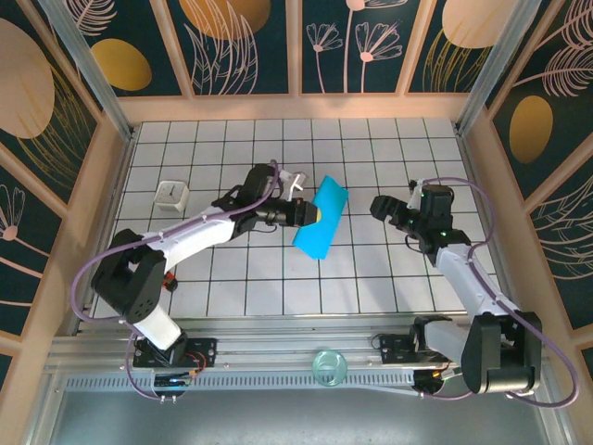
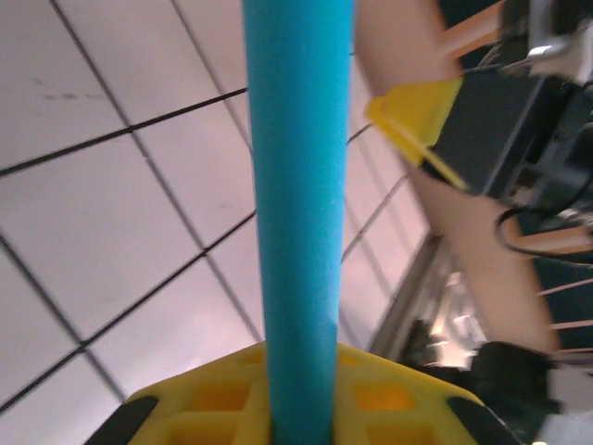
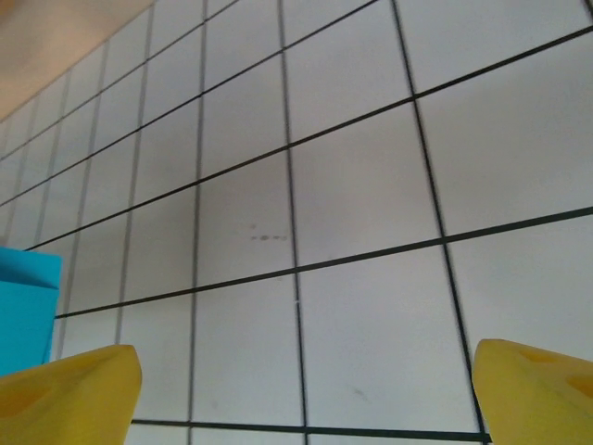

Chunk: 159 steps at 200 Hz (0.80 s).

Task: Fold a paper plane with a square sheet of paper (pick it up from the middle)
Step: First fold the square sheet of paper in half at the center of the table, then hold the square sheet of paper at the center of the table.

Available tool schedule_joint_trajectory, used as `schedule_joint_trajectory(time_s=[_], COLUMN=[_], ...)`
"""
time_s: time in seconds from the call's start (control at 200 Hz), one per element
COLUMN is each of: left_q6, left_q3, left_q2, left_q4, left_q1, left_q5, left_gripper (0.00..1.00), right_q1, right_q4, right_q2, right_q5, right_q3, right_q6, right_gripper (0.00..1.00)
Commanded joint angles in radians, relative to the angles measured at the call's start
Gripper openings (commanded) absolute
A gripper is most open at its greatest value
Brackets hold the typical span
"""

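One teal sheet, its folds hard to make out, is pinched in the left pincer. The right pincer gapes empty. One white cube sits apart.

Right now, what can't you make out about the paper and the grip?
- Paper creases: too small in top view; edge-on and blurred in left wrist.
- Where the left jaws pinch it: too small in top view, cut by the bottom edge in left wrist.
- Paper's extent in right wrist: cut by the left edge.
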Motion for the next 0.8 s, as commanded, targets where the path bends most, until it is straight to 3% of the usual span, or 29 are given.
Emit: schedule_joint_trajectory(time_s=[0.0, 0.165, 0.435, 0.621, 0.791], left_q6=[-0.260, -0.336, -0.305, -0.272, -0.239], left_q3=[-0.146, -0.288, -0.385, -0.403, -0.403], left_q2=[0.064, 0.110, 0.141, 0.146, 0.144], left_q4=[0.318, 0.459, 0.412, 0.360, 0.304], left_q1=[0.036, 0.037, 0.037, 0.036, 0.036], left_q5=[0.088, -0.017, -0.145, -0.196, -0.236], left_gripper=[0.18, 0.20, 0.26, 0.30, 0.33], right_q1=[0.072, 0.222, 0.410, 0.448, 0.451], right_q4=[0.024, 0.098, 0.327, 0.462, 0.529], right_q2=[-0.023, 0.014, 0.259, 0.448, 0.586], right_q5=[-0.101, -0.134, -0.134, -0.171, -0.206], right_q3=[0.008, -0.029, -0.019, 0.037, 0.100], right_q6=[0.014, 0.047, 0.189, 0.223, 0.227], right_gripper=[0.91, 0.88, 0.71, 0.56, 0.50])
